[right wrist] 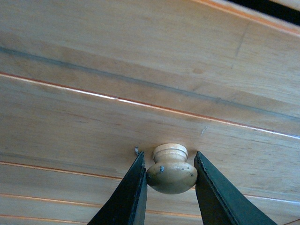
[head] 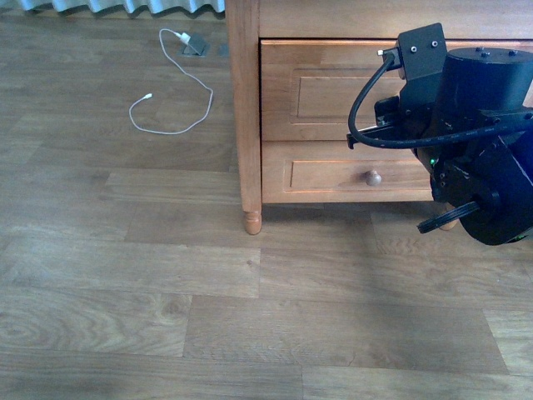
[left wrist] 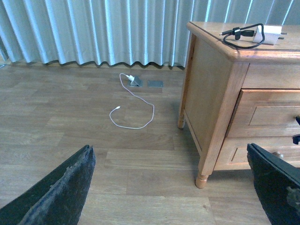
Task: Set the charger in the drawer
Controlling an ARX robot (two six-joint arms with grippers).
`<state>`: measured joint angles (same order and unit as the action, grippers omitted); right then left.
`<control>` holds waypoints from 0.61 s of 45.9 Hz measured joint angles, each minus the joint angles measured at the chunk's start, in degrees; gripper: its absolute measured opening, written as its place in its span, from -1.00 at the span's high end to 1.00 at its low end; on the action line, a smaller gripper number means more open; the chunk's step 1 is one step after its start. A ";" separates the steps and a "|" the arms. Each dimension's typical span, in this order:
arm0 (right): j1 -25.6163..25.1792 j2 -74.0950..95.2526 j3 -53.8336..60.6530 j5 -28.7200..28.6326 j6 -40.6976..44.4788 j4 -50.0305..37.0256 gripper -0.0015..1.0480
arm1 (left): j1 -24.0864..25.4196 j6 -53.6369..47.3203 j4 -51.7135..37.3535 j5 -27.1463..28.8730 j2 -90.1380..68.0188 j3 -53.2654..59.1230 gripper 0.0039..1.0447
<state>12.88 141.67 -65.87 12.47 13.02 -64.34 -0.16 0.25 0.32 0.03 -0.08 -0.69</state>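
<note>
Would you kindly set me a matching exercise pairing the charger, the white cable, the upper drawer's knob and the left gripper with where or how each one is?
Things:
1. charger
2. white cable
3. upper knob
4. left gripper

Places or states:
A. lying on the floor
B. clamped between the jaws of the right gripper
C. on top of the cabinet
D. open, holding nothing

Pairs: 1-C, 2-A, 3-B, 4-D.
</note>
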 joint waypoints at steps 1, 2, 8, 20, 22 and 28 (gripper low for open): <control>0.00 0.00 0.04 0.04 -0.04 -0.02 0.53 | 0.00 0.02 0.00 -0.02 0.00 0.00 -0.89; 0.00 0.00 0.04 0.04 -0.07 -0.04 0.53 | 0.00 0.00 0.00 0.00 0.00 0.00 -0.89; 0.00 -0.37 0.63 -0.39 -0.48 -0.09 0.53 | 0.00 0.02 0.00 0.00 0.00 0.00 -0.89; -0.11 -6.80 11.56 -3.19 -4.09 -0.72 0.54 | 0.00 0.02 0.00 0.00 0.00 0.00 -0.89; -0.17 -8.70 15.04 -4.11 -4.48 -1.49 0.54 | 0.00 0.02 0.00 0.00 0.00 0.00 -0.89; -0.28 -15.37 26.10 -6.62 -4.70 -1.60 0.55 | 0.00 0.00 0.00 0.00 0.00 0.00 -0.89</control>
<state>12.60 126.30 -39.77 5.85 8.32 -65.93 -0.16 0.25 0.32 0.03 -0.08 -0.69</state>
